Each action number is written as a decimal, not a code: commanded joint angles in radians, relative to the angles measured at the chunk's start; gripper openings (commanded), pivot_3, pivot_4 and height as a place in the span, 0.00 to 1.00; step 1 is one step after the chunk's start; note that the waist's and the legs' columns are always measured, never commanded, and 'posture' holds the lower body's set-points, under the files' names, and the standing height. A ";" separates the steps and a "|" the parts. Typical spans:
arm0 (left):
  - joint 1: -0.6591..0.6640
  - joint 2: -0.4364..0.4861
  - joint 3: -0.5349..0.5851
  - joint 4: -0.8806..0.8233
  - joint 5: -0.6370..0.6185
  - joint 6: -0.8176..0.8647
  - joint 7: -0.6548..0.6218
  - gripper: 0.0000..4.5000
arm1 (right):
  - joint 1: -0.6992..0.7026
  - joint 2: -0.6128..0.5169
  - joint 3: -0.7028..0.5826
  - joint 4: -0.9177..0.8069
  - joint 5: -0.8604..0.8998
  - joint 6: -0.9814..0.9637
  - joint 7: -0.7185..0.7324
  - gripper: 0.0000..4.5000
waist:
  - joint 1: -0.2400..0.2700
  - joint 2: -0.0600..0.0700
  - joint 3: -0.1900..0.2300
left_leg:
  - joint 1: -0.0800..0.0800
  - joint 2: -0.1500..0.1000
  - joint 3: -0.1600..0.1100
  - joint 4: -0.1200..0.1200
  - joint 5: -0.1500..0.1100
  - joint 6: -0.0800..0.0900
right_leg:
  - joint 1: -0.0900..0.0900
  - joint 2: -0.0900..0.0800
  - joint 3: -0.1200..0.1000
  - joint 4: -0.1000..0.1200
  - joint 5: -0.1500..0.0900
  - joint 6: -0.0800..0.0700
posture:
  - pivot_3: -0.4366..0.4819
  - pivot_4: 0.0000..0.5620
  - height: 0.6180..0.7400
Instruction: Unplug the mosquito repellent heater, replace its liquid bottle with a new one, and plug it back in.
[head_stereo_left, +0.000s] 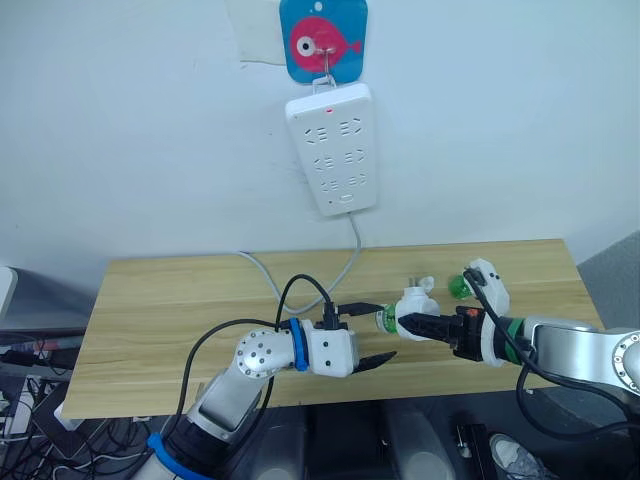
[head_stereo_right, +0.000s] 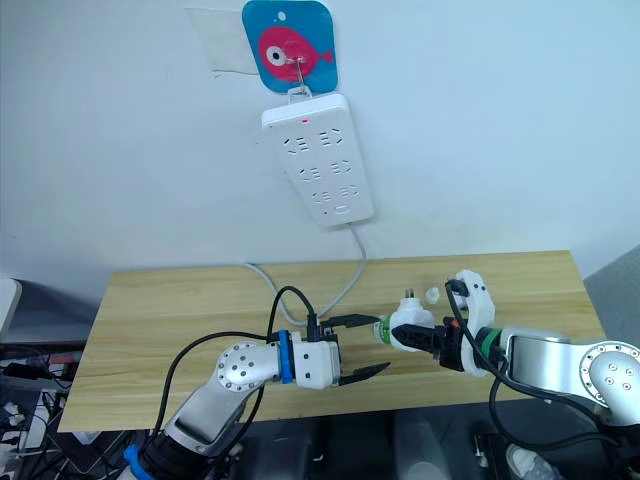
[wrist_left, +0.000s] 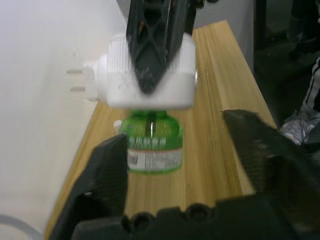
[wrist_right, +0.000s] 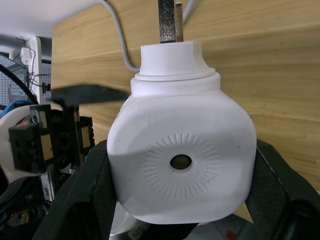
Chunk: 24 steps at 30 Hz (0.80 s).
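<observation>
Above the tabletop (head_stereo_left: 160, 310), the right gripper (head_stereo_left: 420, 326) pinches the white heater (head_stereo_left: 412, 306) in its jaws, its green bottle (wrist_left: 151, 145) pointing at the left gripper (head_stereo_left: 378, 335), whose jaws stand spread around the bottle, not touching it.

I see a light wooden bench (head_stereo_left: 160, 320) against the white wall. A grey cable (head_stereo_left: 262, 272) lies on it toward 12 o'clock, and a green bottle (head_stereo_left: 459, 287) toward 2 o'clock.
</observation>
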 joint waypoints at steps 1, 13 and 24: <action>-0.014 -0.004 0.003 0.004 0.025 -0.061 0.014 0.99 | -0.011 0.001 0.007 -0.062 0.027 -0.010 0.003 0.66 | 0.000 0.000 0.000 | 0.000 0.000 0.000 0.000 0.000 0.000 | 0.000 0.000 0.000 0.000 0.000 0.000 | 0.31 0.47 1.00; -0.055 -0.013 -0.035 0.029 0.150 -0.044 0.049 0.99 | -0.018 -0.002 0.042 -0.107 0.027 -0.050 -0.029 0.66 | -0.001 0.000 -0.008 | 0.000 0.000 0.000 0.000 0.000 0.000 | 0.000 0.000 0.000 0.000 0.000 0.000 | 0.31 0.46 1.00; -0.062 -0.026 -0.051 0.019 0.181 0.002 0.059 0.99 | -0.037 0.005 0.057 -0.098 0.027 -0.057 -0.047 0.66 | -0.001 0.001 -0.009 | 0.000 0.000 0.000 0.000 0.000 0.000 | 0.000 0.000 0.000 0.000 0.000 0.000 | 0.31 0.48 1.00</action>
